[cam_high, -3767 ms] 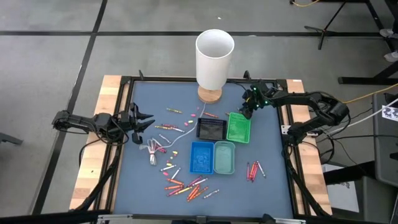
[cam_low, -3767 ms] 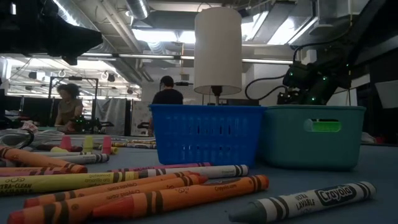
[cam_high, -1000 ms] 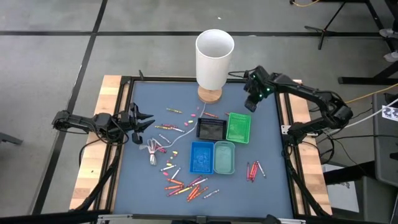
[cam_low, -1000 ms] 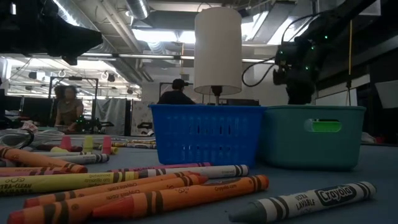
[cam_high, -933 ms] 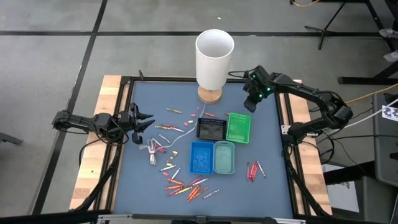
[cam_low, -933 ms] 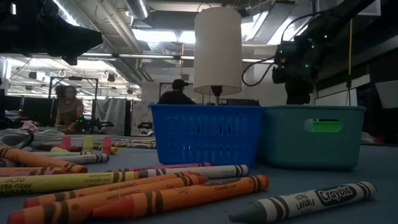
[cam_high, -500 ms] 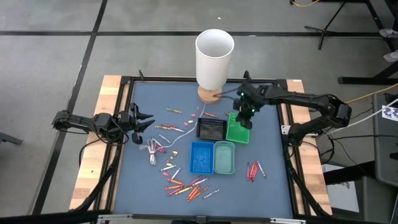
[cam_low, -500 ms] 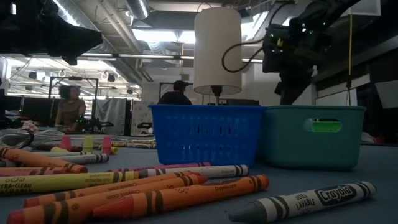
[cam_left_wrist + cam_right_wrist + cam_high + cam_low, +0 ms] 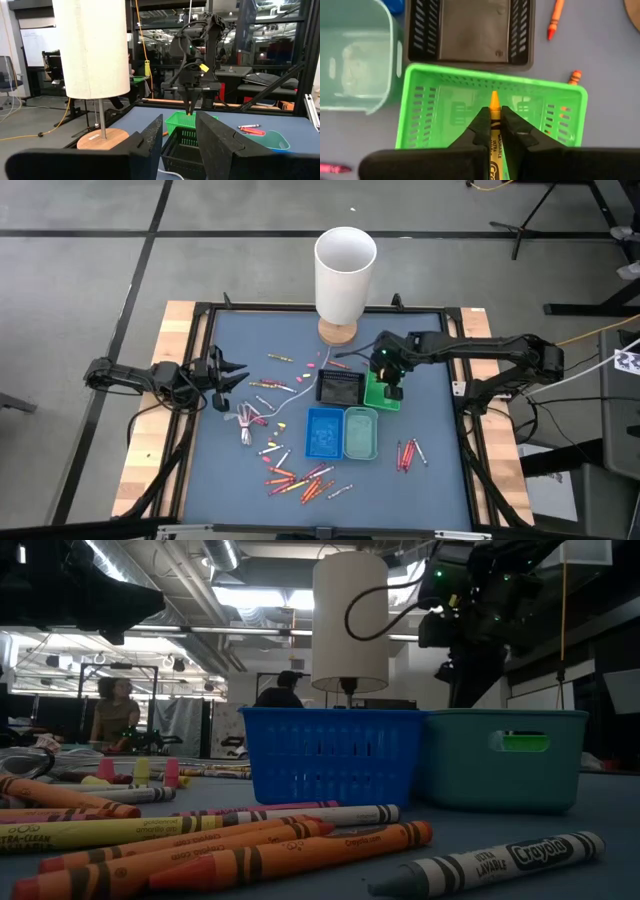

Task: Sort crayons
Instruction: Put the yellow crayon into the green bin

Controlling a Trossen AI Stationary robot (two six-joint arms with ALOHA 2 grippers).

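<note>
Crayons [image 9: 300,478] lie scattered along the near edge of the blue surface [image 9: 440,480], mostly red, orange and yellow, unsorted; a small red group [image 9: 407,452] sits apart toward the right side. Blue tray [image 9: 323,431] and teal tray [image 9: 360,432] stand side by side just beyond; no crayons can be made out in them from above. Black tray [image 9: 338,387] and green tray [image 9: 381,387] stand behind those. Right gripper [image 9: 492,131] hangs over the green tray, fingers narrow, pinching a yellow crayon [image 9: 494,107] point-down above the tray's floor. Judgement: task is early, one crayon about to be dropped, nearly all the rest left. More crayons [image 9: 282,385] lie toward the left around a white cord [image 9: 247,418], which could snag picks there. Left gripper [image 9: 224,370] waits at the left edge, fingers parted, holding nothing. Lamp [image 9: 343,270] with white shade stands at the far edge, near the right arm's path. People show in the room beyond.
</note>
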